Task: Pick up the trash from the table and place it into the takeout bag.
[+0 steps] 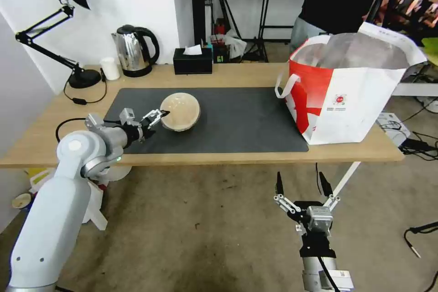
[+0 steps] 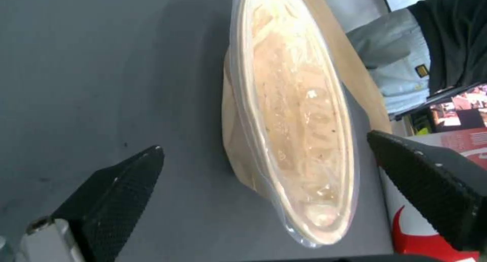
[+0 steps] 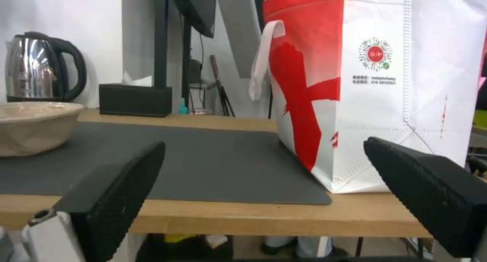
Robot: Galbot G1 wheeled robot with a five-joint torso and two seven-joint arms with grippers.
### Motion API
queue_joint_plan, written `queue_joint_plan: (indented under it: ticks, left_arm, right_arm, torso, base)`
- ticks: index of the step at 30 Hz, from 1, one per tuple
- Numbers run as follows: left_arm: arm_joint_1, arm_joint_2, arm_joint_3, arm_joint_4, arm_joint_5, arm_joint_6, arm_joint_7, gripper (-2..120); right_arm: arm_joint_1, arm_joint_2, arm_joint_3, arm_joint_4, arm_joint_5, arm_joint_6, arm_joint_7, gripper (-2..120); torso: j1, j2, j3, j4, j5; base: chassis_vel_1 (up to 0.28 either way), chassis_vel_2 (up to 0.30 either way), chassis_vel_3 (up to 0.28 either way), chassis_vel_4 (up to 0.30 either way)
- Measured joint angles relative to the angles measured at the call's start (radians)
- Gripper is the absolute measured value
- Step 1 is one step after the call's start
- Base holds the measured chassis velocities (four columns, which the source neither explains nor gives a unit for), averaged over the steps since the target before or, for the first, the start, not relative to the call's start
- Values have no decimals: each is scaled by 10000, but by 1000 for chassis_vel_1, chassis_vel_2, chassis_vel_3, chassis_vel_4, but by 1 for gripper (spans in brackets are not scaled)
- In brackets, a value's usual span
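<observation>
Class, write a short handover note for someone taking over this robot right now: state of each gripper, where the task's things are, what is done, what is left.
Left gripper: open, at the near-left rim of the tan lidded bowl, its fingers either side of the rim, not yet closed.
Right gripper: open, idle below the table's front edge.
Bowl: on the dark mat on the table, lid on.
Takeout bag: standing open at the mat's right end.
Done: no other trash is left on the table.
Left: grip the bowl, lift it and put it in the bag.

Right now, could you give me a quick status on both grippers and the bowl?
Left gripper open at the tan lidded bowl on the mat, not closed on it. Right gripper open, parked below the table edge. Takeout bag upright, path clear.
</observation>
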Motion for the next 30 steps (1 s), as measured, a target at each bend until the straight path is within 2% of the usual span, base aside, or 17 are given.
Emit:
queue_joint_plan:
  ticks: [12,19,30]
  left_arm:
    - [-154,-246,209,100,77,2,-167,100]
    - [-283,-241,238,-222,-112,7,-585,100]
    - [-736,-383,531,523,-77,4,-623,100]
  right_arm:
    - [0,0,0,0,0,0,0,100]
    - [0,0,0,0,0,0,0,100]
    - [0,0,0,0,0,0,0,100]
  torso:
    - [-1,0,0,-1,0]
    - [-3,1,0,0,1]
    - [-2,2,0,0,0]
  base:
    - [0,0,0,0]
    - [0,0,0,0]
    - [0,0,0,0]
